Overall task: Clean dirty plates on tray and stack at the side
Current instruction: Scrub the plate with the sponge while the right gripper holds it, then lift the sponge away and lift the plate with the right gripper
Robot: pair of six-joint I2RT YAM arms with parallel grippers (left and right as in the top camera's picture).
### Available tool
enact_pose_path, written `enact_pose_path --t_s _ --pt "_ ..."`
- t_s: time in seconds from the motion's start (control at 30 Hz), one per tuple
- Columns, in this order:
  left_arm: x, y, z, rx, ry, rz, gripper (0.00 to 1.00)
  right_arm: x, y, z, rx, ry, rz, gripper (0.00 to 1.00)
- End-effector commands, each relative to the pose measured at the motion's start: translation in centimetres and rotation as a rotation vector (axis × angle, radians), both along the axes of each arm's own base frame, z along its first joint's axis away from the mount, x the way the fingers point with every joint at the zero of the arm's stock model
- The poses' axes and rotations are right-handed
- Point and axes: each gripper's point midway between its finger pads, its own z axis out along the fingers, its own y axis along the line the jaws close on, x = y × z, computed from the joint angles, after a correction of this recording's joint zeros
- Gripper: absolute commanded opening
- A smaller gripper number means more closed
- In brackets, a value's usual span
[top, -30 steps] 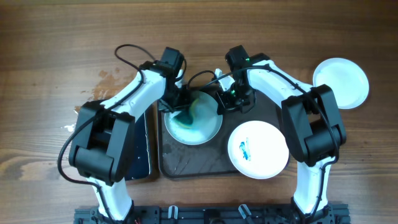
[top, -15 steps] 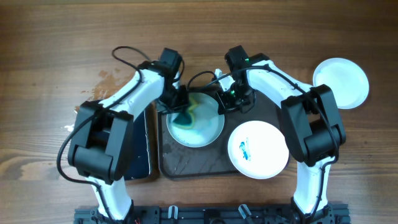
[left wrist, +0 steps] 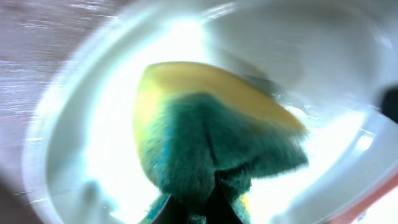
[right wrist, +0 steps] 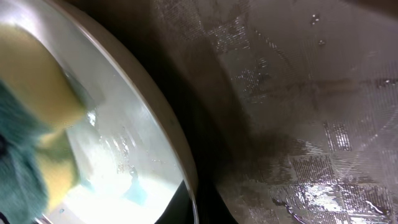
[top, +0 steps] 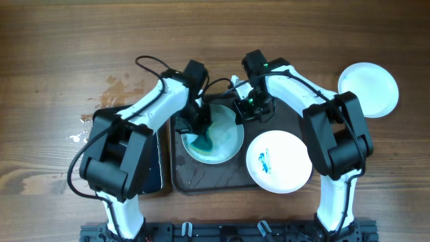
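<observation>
The pale blue plate (top: 225, 138) lies at the tray's (top: 201, 178) back left, wet, with blue-green smears. My left gripper (top: 200, 128) is shut on a yellow and green sponge (top: 201, 140) and presses it onto this plate. The left wrist view shows the sponge (left wrist: 211, 134) on the plate (left wrist: 74, 143). My right gripper (top: 243, 111) is shut on the plate's right rim (right wrist: 180, 162), with the tray floor (right wrist: 298, 93) beside it. A white plate (top: 279, 161) with a blue smear lies at the tray's front right. A clean white plate (top: 367, 89) lies on the table at the right.
A smaller glossy black tray (top: 154, 168) lies left of the big tray, partly under my left arm. A stain marks the wooden table (top: 117, 84) at the back left. Cables loop over the left arm.
My left gripper has moved the sponge toward the front across the pale blue plate. The plate has shifted slightly right. The right gripper has stayed on the rim.
</observation>
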Motion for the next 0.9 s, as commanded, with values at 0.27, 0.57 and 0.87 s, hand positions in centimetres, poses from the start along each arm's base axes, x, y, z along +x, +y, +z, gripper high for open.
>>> enact_pose_path --t_s 0.27,0.57,0.87 --pt "0.4 -4.8 0.3 -0.186 -0.028 -0.042 0.04 -0.6 -1.6 -1.9 -0.077 0.025 0.005 0.05" --pt "2.4 3.9 6.7 0.197 -0.263 0.106 0.04 -0.6 -1.5 -1.9 -0.076 0.021 0.004 0.04" --pt "-0.6 17.0 11.6 0.504 -0.224 0.556 0.04 2.0 -2.0 -0.5 -0.139 -0.078 -0.039 0.05"
